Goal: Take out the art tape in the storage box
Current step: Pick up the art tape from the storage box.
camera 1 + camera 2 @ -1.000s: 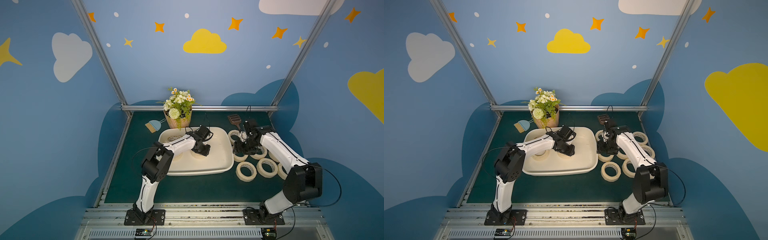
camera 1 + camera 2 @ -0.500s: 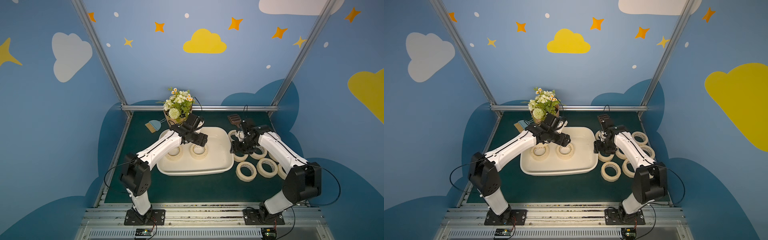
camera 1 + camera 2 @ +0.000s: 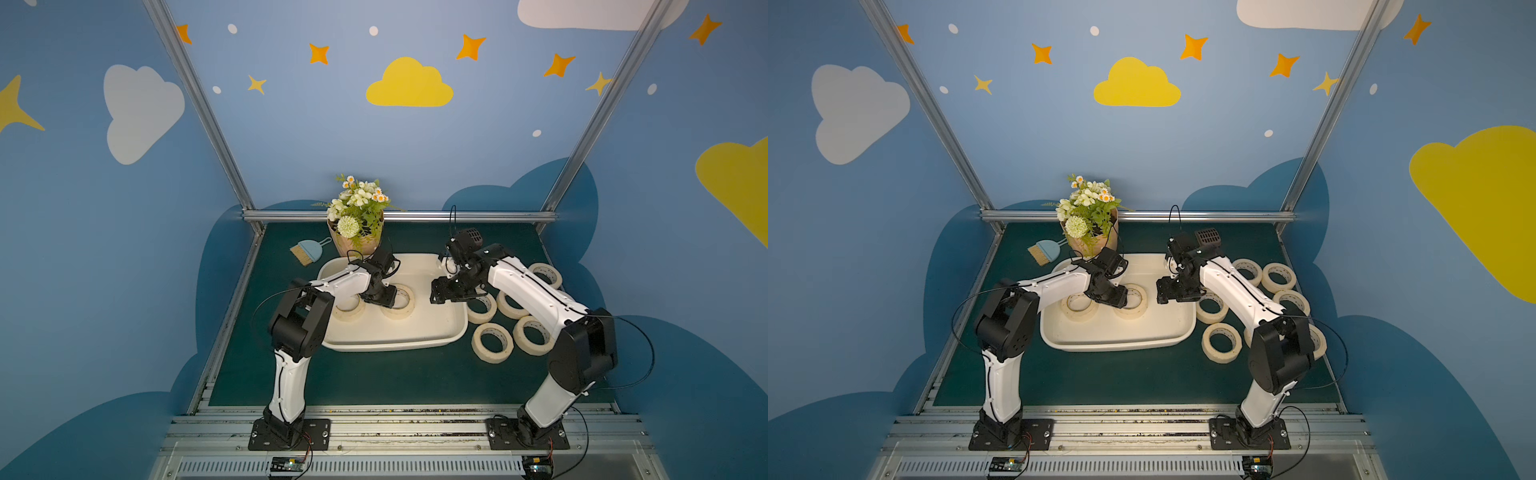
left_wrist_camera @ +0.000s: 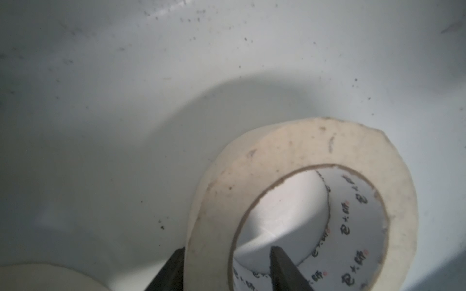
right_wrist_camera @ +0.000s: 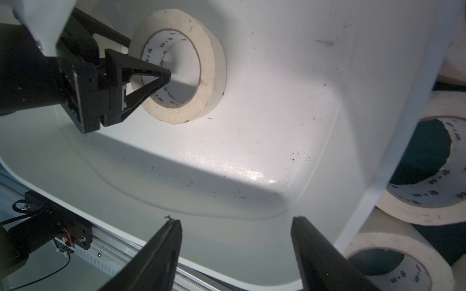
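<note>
A dark green mat point(image 3: 374, 374) is enclosed by blue walls painted with clouds and stars, framed by aluminium rails. A shallow, glossy cream-white storage box point(image 3: 415, 332) with rounded corners, its floor speckled with dark grit, is set on the mat. Two rolls of art tape are left inside it. The wall of one roll point(image 4: 315, 156) is straddled by the left gripper point(image 4: 227, 262), one finger outside the ring, one inside the core, still open around it but closing; contact cannot be confirmed. The second roll point(image 3: 1079, 307) is seen just beside that gripper. Small dark printed characters are carried on the cardboard cores but cannot be read. The right gripper point(image 5: 235, 252) is held with jaws apart and nothing between them, over the box's corner; beyond it, more matte beige rolls point(image 3: 492, 343) lie on the mat.
</note>
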You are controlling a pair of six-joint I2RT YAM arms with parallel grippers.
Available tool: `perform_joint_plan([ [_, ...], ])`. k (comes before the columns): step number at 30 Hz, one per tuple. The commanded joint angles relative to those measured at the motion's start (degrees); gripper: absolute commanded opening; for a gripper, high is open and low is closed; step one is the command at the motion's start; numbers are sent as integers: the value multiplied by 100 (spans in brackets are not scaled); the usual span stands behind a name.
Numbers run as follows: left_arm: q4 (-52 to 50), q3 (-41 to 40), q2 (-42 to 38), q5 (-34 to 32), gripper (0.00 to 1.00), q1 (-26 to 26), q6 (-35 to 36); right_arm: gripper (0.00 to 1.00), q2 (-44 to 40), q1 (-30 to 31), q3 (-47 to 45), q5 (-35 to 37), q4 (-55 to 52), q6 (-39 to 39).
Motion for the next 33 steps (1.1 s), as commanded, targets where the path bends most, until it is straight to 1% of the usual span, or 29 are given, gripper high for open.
perform_joint_plan([
  [1, 24, 95, -130, 40, 30, -17, 17, 72, 416, 146, 211, 72, 273, 183],
  [3, 29, 52, -280, 24, 20, -36, -15, 70, 574, 221, 265, 32, 481, 297],
  [4, 26, 26, -368, 33, 17, -52, -18, 68, 636, 254, 307, -7, 573, 359],
  [9, -66, 6, -748, 16, 17, -165, -60, 65, 931, 352, 550, -144, 801, 614],
  [17, -172, -1, -1104, -81, 17, -406, -127, 63, 1352, 451, 716, -176, 925, 736],
  [18, -172, -26, -1156, -83, 17, -438, -155, 58, 1389, 452, 707, -155, 925, 743],
  [20, -156, -100, -1259, -84, 20, -465, -210, 40, 1394, 451, 652, -57, 929, 757],
  [21, -148, -146, -1319, -88, 23, -463, -228, 29, 1372, 449, 630, -13, 934, 757],
  [22, -134, -192, -1385, -75, 30, -474, -244, 19, 1346, 446, 626, 35, 934, 759],
  [23, -104, -249, -1434, -58, 40, -476, -254, 11, 1328, 434, 627, 68, 934, 759],
  [24, -34, -342, -1506, -33, 51, -493, -262, 3, 1317, 426, 640, 89, 932, 745],
  [25, 111, -487, -1604, -16, 63, -511, -294, 0, 1311, 417, 652, 100, 925, 745],
  [28, 598, -950, -1954, -16, 92, -613, -334, 0, 1310, 351, 768, 140, 850, 699],
  [30, 691, -1123, -2294, -185, 100, -668, -338, 0, 1276, 298, 877, 223, 732, 637],
  [33, 638, -1288, -2988, -548, 100, -679, -343, 0, 1154, 148, 1057, 408, 495, 514],
])
